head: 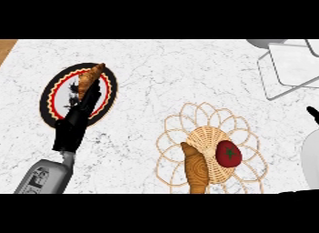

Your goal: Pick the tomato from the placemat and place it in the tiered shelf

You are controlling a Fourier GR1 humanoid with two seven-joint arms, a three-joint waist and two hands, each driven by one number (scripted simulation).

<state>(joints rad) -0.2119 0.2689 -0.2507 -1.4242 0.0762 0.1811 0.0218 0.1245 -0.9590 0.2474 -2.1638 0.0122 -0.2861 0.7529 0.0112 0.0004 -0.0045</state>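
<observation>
our right hand, right edge, is showing no readable grip; left hand is lying flat-fingered. reaching the tomato, we are risking bumping the brown object beside it.

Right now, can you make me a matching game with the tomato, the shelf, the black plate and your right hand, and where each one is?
Things:
1. tomato
2. tiered shelf
3. black plate
4. right hand

Places:
A. resting at the right edge of the view
B. partly under the left hand
C. on the woven placemat, beside a brown object
D. at the far right corner of the counter

Pairs: 1-C, 2-D, 3-B, 4-A.
</observation>
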